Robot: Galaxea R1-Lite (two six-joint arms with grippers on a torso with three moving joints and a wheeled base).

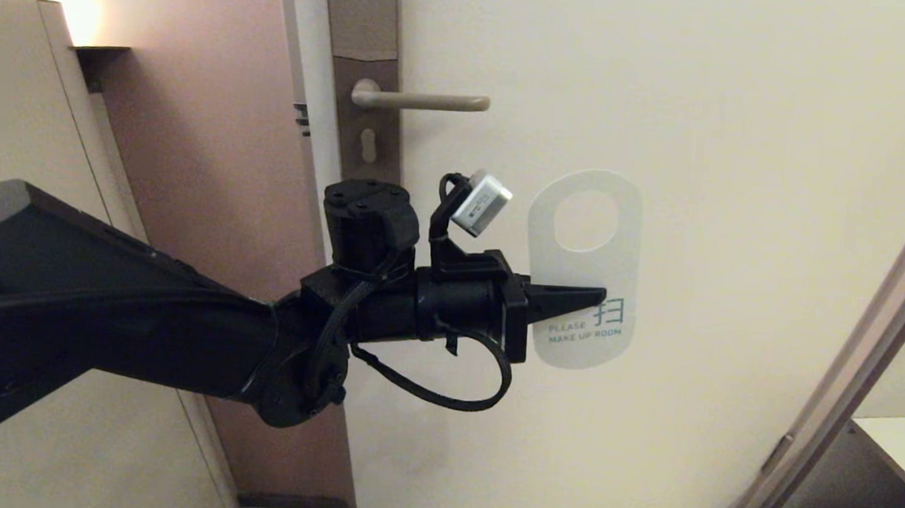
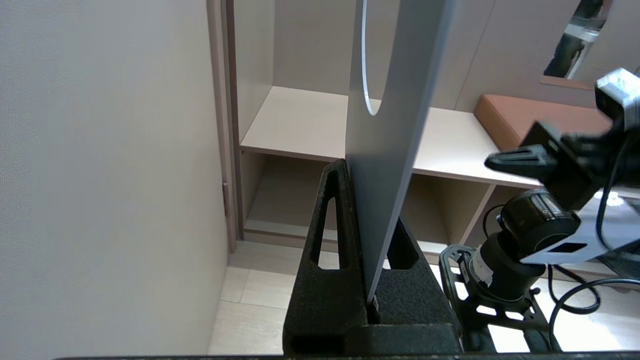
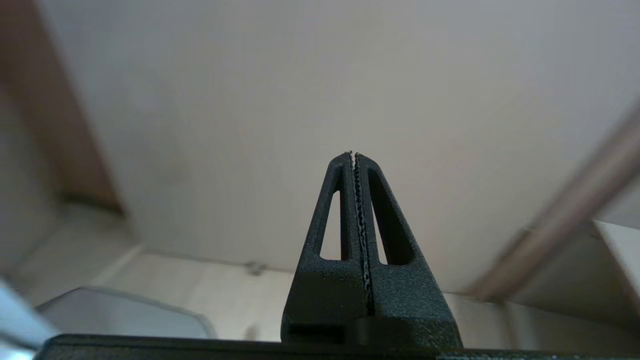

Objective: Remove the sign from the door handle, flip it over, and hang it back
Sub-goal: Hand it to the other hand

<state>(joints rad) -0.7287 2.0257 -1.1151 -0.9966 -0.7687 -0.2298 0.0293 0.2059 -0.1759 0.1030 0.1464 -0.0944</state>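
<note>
The sign (image 1: pixel 577 271) is off the door handle (image 1: pixel 422 101) and hangs in the air below and to the right of it, in front of the door. Its white face with teal "PLEASE MAKE UP ROOM" faces me, oval hole at the top. My left gripper (image 1: pixel 596 297) is shut on the sign's lower half, gripping it from its left edge. In the left wrist view the sign (image 2: pixel 390 150) stands edge-on between the fingers (image 2: pixel 335 210). My right gripper (image 3: pixel 353 155) is shut and empty, away from the sign; it also shows in the left wrist view (image 2: pixel 502 161). The handle is bare.
The handle sits on a brown backplate (image 1: pixel 366 127) with a keyhole (image 1: pixel 368 145). The door frame (image 1: pixel 844 404) and a low shelf (image 1: pixel 904 446) lie to the right. A beige cabinet (image 1: pixel 6 101) stands at the left. A brown cushion (image 2: pixel 525 115) lies on the shelf.
</note>
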